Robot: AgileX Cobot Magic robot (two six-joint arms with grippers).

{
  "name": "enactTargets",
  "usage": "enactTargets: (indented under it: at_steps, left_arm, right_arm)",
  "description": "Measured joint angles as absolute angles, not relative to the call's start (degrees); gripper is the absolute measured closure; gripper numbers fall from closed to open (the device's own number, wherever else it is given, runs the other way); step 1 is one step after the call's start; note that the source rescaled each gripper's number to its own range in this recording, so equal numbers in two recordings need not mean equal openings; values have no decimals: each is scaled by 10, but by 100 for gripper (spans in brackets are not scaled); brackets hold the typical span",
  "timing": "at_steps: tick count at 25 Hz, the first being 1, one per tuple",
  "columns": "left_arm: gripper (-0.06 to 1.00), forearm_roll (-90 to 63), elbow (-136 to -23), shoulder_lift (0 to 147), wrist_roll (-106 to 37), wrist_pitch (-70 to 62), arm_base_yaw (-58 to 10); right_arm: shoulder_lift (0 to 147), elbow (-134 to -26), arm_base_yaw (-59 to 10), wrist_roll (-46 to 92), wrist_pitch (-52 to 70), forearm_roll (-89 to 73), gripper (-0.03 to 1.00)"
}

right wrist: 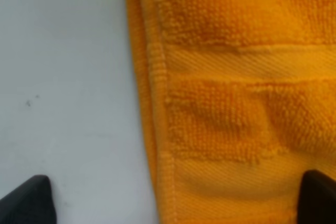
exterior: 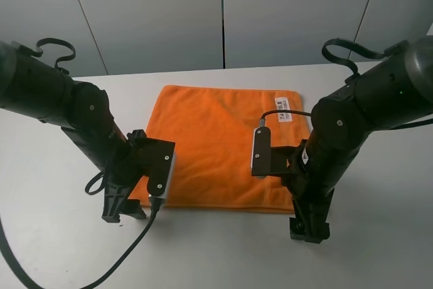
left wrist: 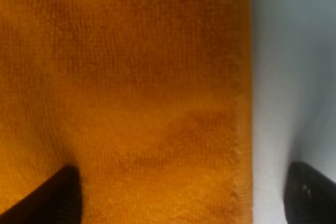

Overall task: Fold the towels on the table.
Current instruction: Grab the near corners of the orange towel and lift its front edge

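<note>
Jaws stand wide on left gripper (exterior: 123, 209) and right gripper (exterior: 310, 227). We see the smooth white table (exterior: 223, 255) bearing the square orange terry towel (exterior: 216, 147), grippers straddling its seven and five o'clock edges; the right wrist alone shows its ribbed band (right wrist: 247, 64), the high view its white label (exterior: 282, 108).

Bright, even light, exterior high view sharp, soft faint shadows on the table (exterior: 223, 248) toward its near edge, both wrist views soft-focused, towel (left wrist: 131, 77) pile smeared in the left one.
</note>
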State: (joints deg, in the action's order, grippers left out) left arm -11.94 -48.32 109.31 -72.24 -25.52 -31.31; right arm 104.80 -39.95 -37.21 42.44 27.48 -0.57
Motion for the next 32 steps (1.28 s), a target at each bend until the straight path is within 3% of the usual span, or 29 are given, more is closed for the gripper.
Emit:
enactTargets:
  at_steps: [32]
  left_arm:
    - [-3, -117, -488, 1101, -706, -260, -313]
  right_arm:
    - [1062, -405, -372, 403, 293, 48, -3]
